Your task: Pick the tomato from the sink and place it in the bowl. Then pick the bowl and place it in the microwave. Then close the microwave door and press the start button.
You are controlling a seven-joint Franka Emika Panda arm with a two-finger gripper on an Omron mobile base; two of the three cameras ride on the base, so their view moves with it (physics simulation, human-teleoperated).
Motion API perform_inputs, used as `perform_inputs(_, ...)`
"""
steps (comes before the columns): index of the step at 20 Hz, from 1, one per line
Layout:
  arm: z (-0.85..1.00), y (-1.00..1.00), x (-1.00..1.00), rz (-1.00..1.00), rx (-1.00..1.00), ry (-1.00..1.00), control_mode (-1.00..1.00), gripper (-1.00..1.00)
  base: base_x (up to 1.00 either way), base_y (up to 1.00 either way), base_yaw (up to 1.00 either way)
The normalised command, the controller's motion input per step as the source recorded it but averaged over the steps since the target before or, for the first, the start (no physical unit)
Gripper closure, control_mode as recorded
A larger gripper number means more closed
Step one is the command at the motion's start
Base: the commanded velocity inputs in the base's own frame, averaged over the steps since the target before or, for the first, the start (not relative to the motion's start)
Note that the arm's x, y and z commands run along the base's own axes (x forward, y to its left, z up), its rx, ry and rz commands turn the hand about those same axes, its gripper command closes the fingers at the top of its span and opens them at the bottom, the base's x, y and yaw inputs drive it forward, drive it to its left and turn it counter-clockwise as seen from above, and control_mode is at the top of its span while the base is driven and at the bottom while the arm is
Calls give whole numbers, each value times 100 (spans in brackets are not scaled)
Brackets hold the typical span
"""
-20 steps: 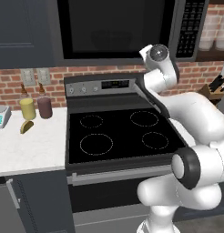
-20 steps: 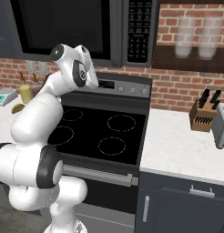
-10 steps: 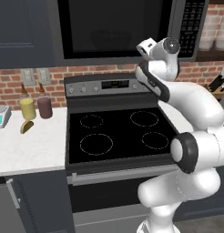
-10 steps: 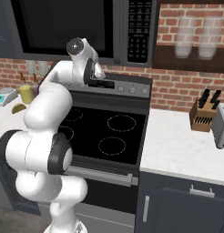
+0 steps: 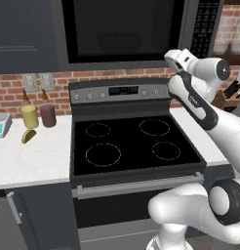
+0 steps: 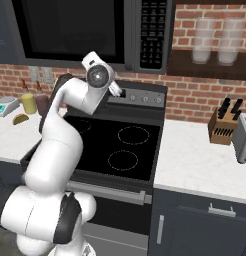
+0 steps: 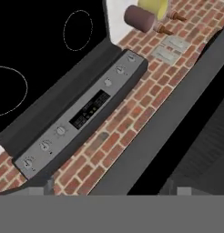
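The microwave [image 5: 127, 31] hangs over the range, its wide microwave door [image 5: 123, 29] shut flush, the black window dark; through it a faint round shape can be made out, too dim to name. Its keypad [image 6: 152, 30] runs down the right side, and the button lettering is too small to read. Below sits the black stove [image 5: 131, 146] with four burner rings and a grey control panel [image 7: 82, 113] of knobs around a dark display whose digits are illegible. The white arm [image 6: 60, 135] bends up in front of the stove's right rear, with the hand raised close beneath the microwave's lower right corner. The gripper [image 5: 173, 56] points toward the brick backsplash [image 7: 132, 118]; whether its fingers are spread or closed cannot be told, and nothing is seen between them. On the left counter [image 5: 29, 156] stand a yellow jar [image 5: 30, 117] and a maroon jar [image 5: 47, 115], near each other. On the right counter, a knife block [image 6: 223, 127].
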Motion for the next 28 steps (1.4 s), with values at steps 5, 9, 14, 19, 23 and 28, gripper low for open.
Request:
perform_inputs(5, 15, -73, -78, 0, 15, -8, -100, -100, 0, 0, 0)
perform_inputs(9, 42, -83, -12, 0, 30, 0, -100, -100, 0, 0, 0)
perform_inputs(14, 40, -72, 0, 0, 27, 1, -100, -100, 0, 0, 0)
perform_inputs(19, 13, -17, 0, 0, 22, 5, -100, 100, 0, 0, 0)
perform_inputs(23, 1, 32, 0, 0, 10, 6, -100, 100, 0, 0, 0)
perform_inputs(28, 0, 17, 13, 0, 12, 1, -100, 100, 0, 0, 0)
